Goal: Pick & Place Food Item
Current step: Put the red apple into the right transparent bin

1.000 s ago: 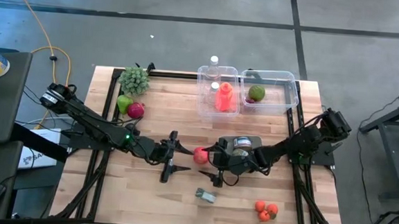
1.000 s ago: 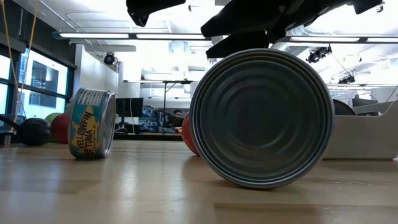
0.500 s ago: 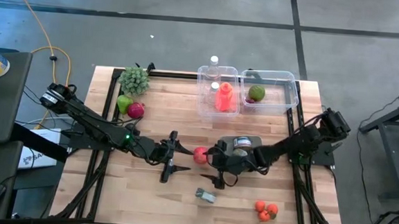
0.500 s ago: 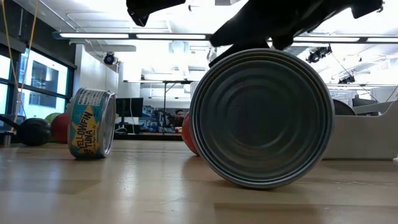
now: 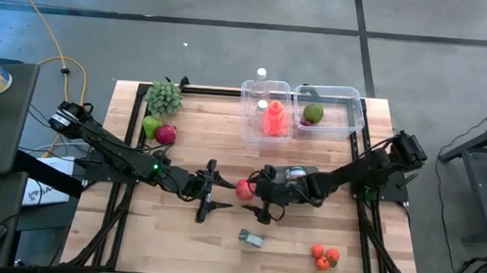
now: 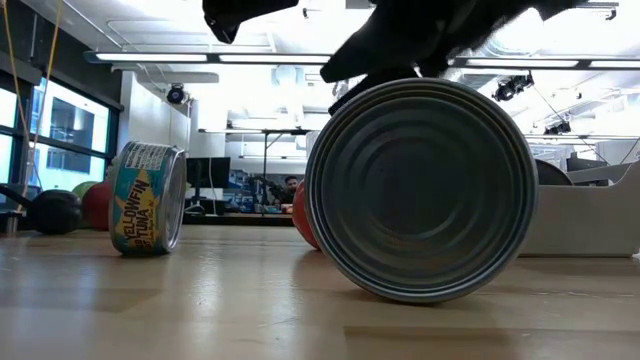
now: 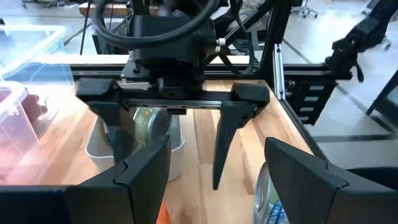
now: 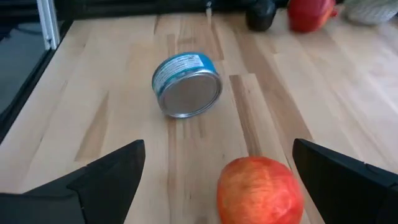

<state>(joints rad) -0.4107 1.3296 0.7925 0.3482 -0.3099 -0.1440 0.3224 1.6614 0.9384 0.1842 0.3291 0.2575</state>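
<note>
Tuna can (image 5: 251,238) lies on its side at the front-centre of the wood table (image 5: 178,243). A bigger plain can (image 6: 420,190) on its side fills the low view. Top-left in the high view: leafy green item (image 5: 164,98), with pear (image 5: 150,127) and red fruit (image 5: 166,134) side by side near it. Small orange fruits (image 5: 325,257) sit front-right. Yellow cable (image 5: 57,62) runs off the table, left.

Right tool (image 5: 260,194) shifts only slightly toward 9 o'clock in the high view, closing on the red apple (image 5: 244,188); earlier it sat at nearly the same place, by the apple. Its fingers are still above the apple, one of them over it, spread wide, not touching. Less of the can's top shows now that the right arm covers more of it. In the low view the dark arm mass above the can (image 6: 420,188) drops slightly toward 6 o'clock.
</note>
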